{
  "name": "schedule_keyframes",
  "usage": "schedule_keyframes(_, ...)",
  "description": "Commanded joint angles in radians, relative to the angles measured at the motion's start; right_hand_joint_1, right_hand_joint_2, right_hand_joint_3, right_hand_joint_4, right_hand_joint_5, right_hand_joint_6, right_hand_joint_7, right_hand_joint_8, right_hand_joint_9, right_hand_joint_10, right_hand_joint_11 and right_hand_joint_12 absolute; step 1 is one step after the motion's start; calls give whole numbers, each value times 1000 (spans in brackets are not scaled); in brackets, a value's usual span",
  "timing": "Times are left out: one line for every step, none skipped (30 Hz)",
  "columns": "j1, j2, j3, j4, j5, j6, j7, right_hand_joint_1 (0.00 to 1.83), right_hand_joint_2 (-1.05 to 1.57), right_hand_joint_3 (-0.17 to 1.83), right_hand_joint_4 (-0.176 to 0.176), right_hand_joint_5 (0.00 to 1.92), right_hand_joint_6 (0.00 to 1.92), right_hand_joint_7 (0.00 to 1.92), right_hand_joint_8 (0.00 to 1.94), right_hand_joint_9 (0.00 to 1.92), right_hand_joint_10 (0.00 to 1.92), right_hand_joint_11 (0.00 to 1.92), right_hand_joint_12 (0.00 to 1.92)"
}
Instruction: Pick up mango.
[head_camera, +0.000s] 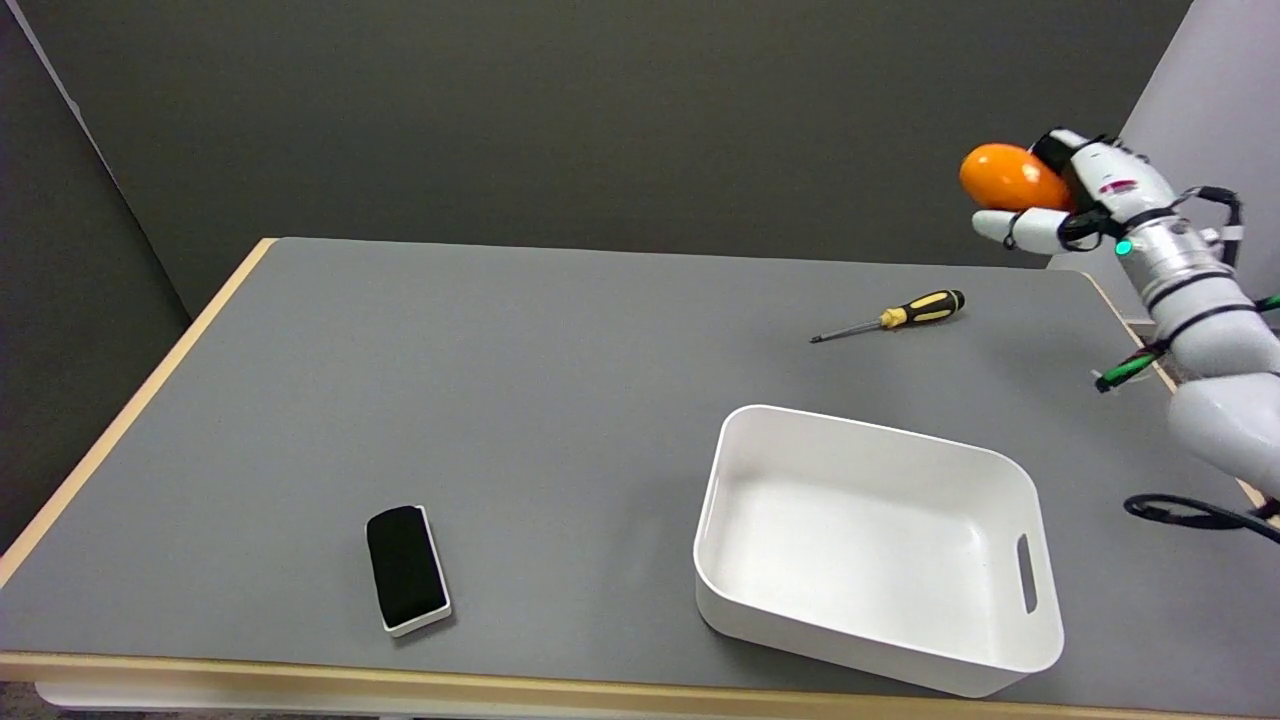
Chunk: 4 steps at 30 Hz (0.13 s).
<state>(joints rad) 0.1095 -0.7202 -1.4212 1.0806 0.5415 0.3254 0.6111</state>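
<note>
The mango (1008, 178) is a smooth orange oval, held high in the air above the table's far right corner. My right hand (1075, 200) grips it from the right side, with white fingers (1020, 228) wrapped underneath it and black parts of the hand behind it. The mango's right end is hidden by the hand. The white forearm runs down to the picture's lower right edge.
A white rectangular bin (1030, 590) with a slot handle stands on the grey table at front right, nothing in it. A yellow-and-black screwdriver (900, 316) lies at the far right. A black-and-white eraser (407, 567) lies at front left. The table's wooden edge (130, 420) runs along the left.
</note>
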Motion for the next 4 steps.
schedule_keyframes(-652, -119, 271, 577, 192, 279, 90, 1203, 1152, 219, -176, 578, 1437, 874, 1401, 876, 1340, 838, 1921)
schedule_keyframes(-667, -119, 258, 587, 189, 278, 111, 1204, 1146, 227, -176, 580, 1439, 878, 1394, 876, 1339, 843, 1921)
schedule_keyframes(-695, -117, 233, 604, 173, 281, 140, 1204, 1146, 226, -176, 579, 1441, 878, 1392, 875, 1338, 843, 1921)
schedule_keyframes(-717, -112, 212, 619, 156, 284, 164, 1204, 1148, 223, -176, 578, 1442, 878, 1391, 873, 1337, 842, 1921)
